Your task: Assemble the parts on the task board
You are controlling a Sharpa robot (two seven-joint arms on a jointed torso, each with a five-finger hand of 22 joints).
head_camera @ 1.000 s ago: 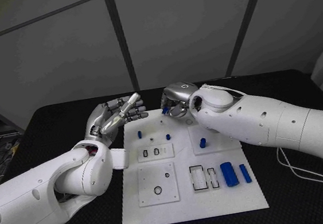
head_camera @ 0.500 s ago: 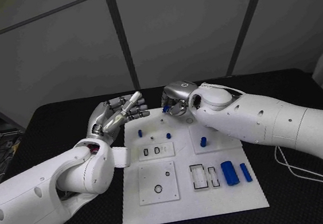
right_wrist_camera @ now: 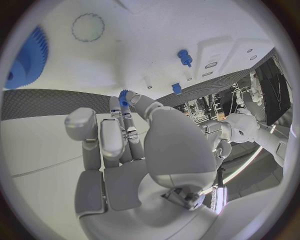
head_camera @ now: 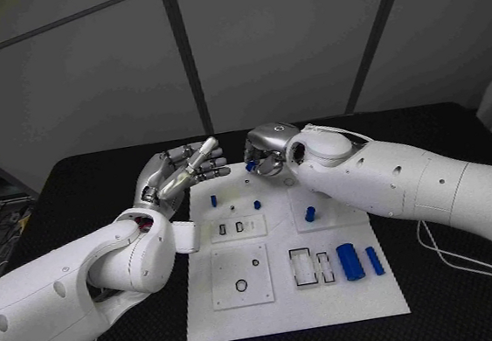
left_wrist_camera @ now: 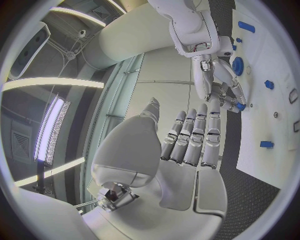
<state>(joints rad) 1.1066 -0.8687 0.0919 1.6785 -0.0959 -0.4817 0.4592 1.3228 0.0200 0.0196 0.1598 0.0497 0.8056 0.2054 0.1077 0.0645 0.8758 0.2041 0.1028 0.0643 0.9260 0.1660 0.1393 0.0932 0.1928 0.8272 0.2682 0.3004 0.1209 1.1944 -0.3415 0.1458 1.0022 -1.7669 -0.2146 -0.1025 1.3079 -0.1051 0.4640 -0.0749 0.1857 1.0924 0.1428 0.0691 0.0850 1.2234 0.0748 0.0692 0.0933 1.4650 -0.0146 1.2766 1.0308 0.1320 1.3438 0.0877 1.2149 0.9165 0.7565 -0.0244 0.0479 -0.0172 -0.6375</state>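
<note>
The white task board (head_camera: 291, 305) lies in the middle of the black table. My right hand (head_camera: 269, 154) hovers over the board's far edge and pinches a small blue toothed part (right_wrist_camera: 124, 98) at its fingertips; the same part (head_camera: 251, 166) is in the head view. My left hand (head_camera: 183, 174) is raised beside the board's far left corner, fingers (left_wrist_camera: 195, 140) straight and holding nothing. A thick blue cylinder (head_camera: 350, 262) and a slim blue bar (head_camera: 374, 262) lie on the board's right side. A blue peg (head_camera: 311, 214) and a smaller one (head_camera: 213, 201) stand further back.
A large blue gear (right_wrist_camera: 25, 57) sits on the board near my right hand, also seen as the gear (left_wrist_camera: 238, 66) from the left wrist. Rectangular slots (head_camera: 302, 269) and round holes (head_camera: 240, 289) open in the board's near half. Black table (head_camera: 83, 189) surrounds the board.
The whole picture has shifted a little. Both hands keep much the same pose, the right still pinching the small blue part.
</note>
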